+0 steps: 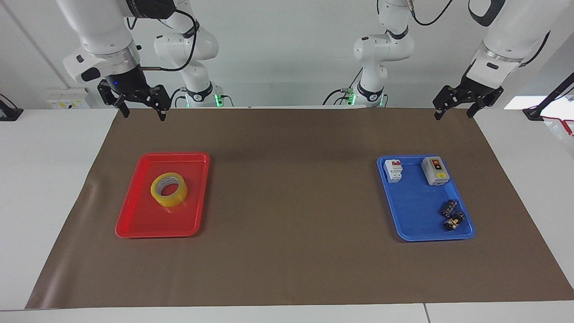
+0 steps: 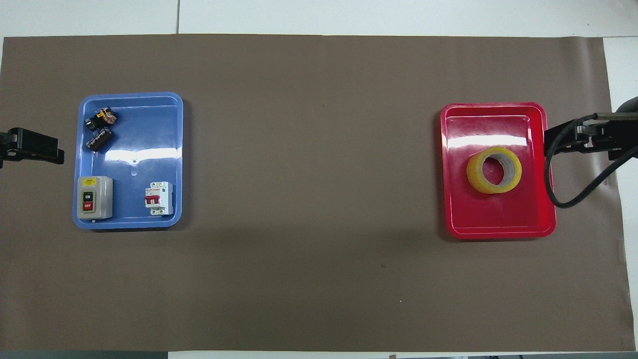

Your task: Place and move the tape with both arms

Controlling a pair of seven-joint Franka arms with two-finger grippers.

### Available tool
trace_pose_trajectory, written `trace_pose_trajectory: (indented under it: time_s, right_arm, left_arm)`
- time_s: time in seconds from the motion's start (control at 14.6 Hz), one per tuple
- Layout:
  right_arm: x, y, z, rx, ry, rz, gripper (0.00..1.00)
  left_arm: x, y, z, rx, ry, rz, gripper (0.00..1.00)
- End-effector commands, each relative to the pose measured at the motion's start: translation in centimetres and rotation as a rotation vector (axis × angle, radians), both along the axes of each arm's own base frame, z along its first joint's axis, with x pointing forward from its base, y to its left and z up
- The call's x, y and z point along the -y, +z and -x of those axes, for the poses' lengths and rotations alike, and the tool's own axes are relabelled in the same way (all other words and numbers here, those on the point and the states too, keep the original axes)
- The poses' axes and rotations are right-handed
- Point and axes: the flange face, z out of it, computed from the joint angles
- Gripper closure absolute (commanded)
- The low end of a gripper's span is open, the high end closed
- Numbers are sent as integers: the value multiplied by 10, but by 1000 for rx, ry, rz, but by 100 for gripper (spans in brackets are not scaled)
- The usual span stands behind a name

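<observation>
The tape (image 1: 172,200) is a yellow ring lying flat in the red tray (image 1: 148,222) at the right arm's end of the table. It also shows in the overhead view (image 2: 476,174), in the same tray (image 2: 498,214). My right gripper (image 1: 142,113) hangs open and empty, high over the brown mat's end beside the red tray, well apart from the tape. In the overhead view the right gripper (image 2: 558,142) shows beside the tray's outer rim. My left gripper (image 1: 452,112) waits open and empty over the mat's edge at the left arm's end, and shows in the overhead view (image 2: 50,149).
A blue tray (image 1: 417,215) at the left arm's end holds a white circuit breaker (image 1: 393,170), a grey on/off switch box (image 1: 435,170) and two small dark parts (image 1: 452,214). It also shows in the overhead view (image 2: 144,124). A brown mat (image 1: 291,202) covers the table.
</observation>
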Motion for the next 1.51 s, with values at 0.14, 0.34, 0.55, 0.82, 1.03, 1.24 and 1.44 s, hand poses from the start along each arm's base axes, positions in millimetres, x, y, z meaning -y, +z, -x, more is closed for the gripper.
trace_pose_trajectory:
  time_s: [0.14,0.34,0.55,0.82,1.03,1.24,1.44]
  right_arm:
    - [7,1,5,5,12,-6,0]
    - [8,1,5,2,11,-6,0]
    - [7,1,5,5,8,-6,0]
    - [7,3,4,11,6,-6,0]
    - [3,5,3,14,13,-12,0]
    - [3,11,4,19,18,-13,0]
    - [4,10,4,18,21,-13,0]
  left_arm:
    - [-2,3,6,3,-1,23,0]
    - [-3,4,7,5,1,23,0]
    - [-2,3,7,4,-1,23,0]
    - [-2,3,6,5,-1,23,0]
    - [-3,3,6,4,1,21,0]
    - [-2,3,7,4,-2,23,0]
    - [-3,3,7,4,1,23,0]
